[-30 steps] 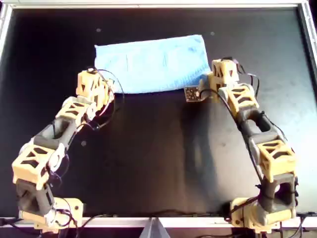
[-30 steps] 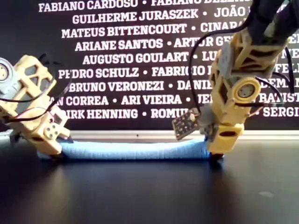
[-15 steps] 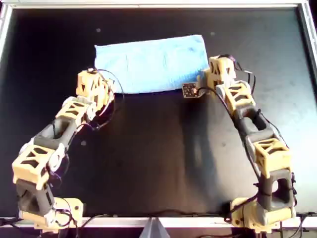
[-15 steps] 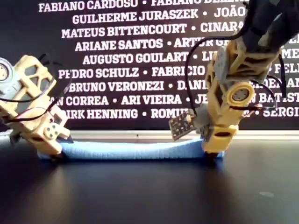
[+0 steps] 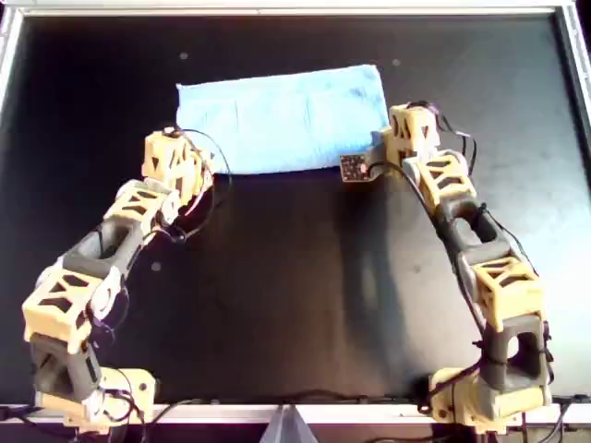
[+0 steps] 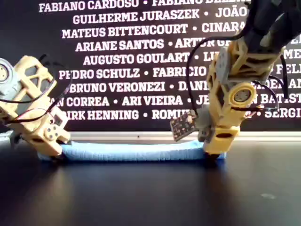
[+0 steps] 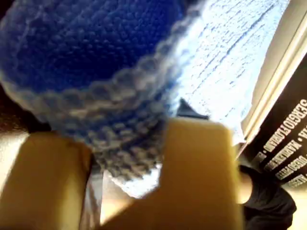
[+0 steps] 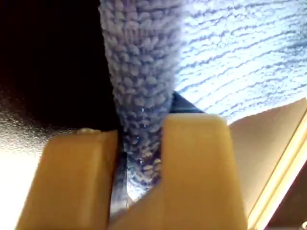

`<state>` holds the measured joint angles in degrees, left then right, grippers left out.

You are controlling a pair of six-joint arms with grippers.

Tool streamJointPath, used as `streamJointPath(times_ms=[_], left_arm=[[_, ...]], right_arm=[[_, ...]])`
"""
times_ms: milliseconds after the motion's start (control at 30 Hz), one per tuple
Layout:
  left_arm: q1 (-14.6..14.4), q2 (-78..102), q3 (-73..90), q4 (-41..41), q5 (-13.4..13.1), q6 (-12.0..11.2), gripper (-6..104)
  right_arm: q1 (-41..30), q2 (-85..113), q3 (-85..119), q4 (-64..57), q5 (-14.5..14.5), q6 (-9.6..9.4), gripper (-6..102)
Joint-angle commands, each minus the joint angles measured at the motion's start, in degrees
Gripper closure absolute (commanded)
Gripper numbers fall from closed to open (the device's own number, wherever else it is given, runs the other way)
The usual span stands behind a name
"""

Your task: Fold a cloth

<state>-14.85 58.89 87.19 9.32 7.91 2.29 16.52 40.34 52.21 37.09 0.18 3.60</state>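
Observation:
The light blue cloth (image 5: 282, 118) lies as a folded strip at the far side of the black table; in the exterior view it (image 6: 134, 151) is a low flat band. My first gripper (image 7: 127, 158) is shut on the cloth's edge (image 7: 120, 120); it is the arm at the overhead view's right (image 5: 383, 149), at the near right corner. My second gripper (image 8: 139, 143) is shut on a cloth fold (image 8: 139, 86); it is the arm at the overhead view's left (image 5: 199, 166), at the near left corner. Both grippers are down at table level.
A black table (image 5: 295, 295) with a pale raised frame (image 5: 295, 9) around it. A small circuit board (image 5: 355, 169) hangs off the arm at the overhead view's right. A banner with white names (image 6: 127, 47) stands behind the far edge.
The arm at the overhead view's right has shifted slightly left and farther, still pinching the cloth corner. The other arm and the cloth have hardly moved.

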Motion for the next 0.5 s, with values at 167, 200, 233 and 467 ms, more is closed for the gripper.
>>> streamJointPath(times_ms=[167, 200, 233, 467], left_arm=[[0.8, 0.7, -0.2, -0.2, -0.2, -0.3, 99], [0.6, 0.4, 0.0, -0.2, -0.2, -0.3, 98], [0.6, 0.5, 0.0, -0.2, -0.2, -0.3, 97], [0.2, 2.5, 0.4, 0.9, 0.6, 0.8, 98]], right_arm=[[-0.3, 1.8, -3.2, 0.4, -0.2, 0.35, 100], [-0.4, 2.2, -2.7, 0.4, -0.2, 0.35, 98], [-0.4, 2.5, -2.6, 0.8, -0.2, 0.35, 97], [-0.3, 8.0, 1.4, 4.0, -0.2, 0.44, 95]])
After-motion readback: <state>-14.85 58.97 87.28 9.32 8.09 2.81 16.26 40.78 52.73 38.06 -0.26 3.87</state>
